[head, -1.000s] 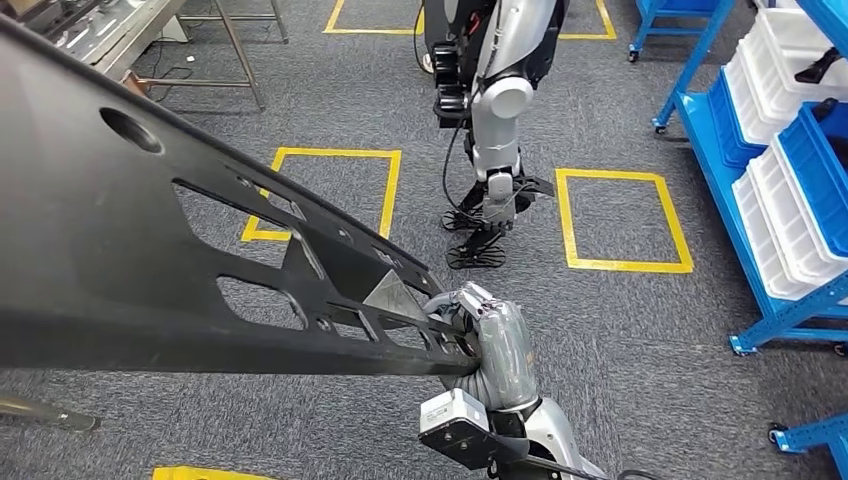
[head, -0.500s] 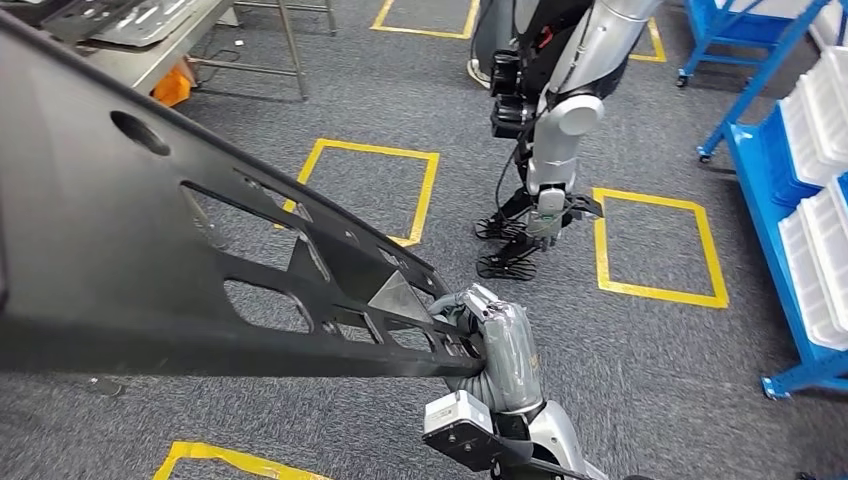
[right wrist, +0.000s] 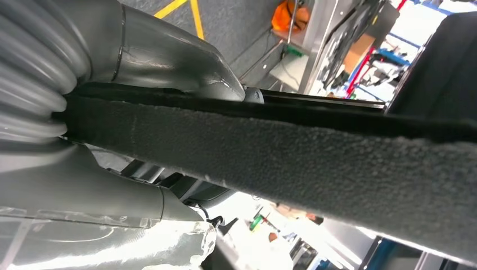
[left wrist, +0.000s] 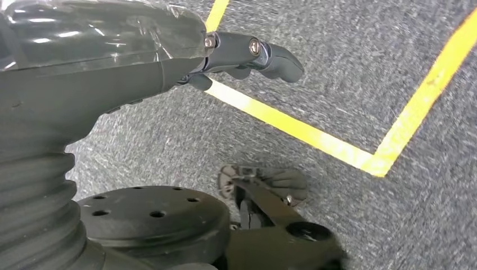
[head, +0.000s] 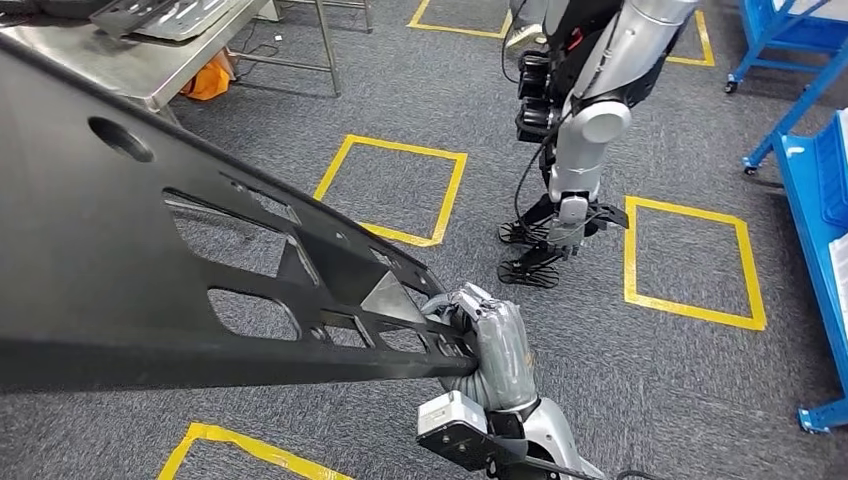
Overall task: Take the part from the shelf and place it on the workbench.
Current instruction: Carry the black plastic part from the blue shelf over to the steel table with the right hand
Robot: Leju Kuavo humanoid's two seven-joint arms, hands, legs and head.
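Black stamped panel (head: 150, 270), the part, fills the head view's left, the right hand (head: 478, 335) clamping its far end; steel workbench (head: 120, 60) sits far off top left, a second humanoid (head: 585, 120) nearby on the carpet; a swing could clip it, since the panel sticks out so far. Left wrist view: left hand (left wrist: 247, 53) holds nothing, fingers loosely extended over yellow floor tape (left wrist: 315, 135). Right wrist view: fingers (right wrist: 169, 56) pinch the panel's edge (right wrist: 281, 152); one-end hold could slip.
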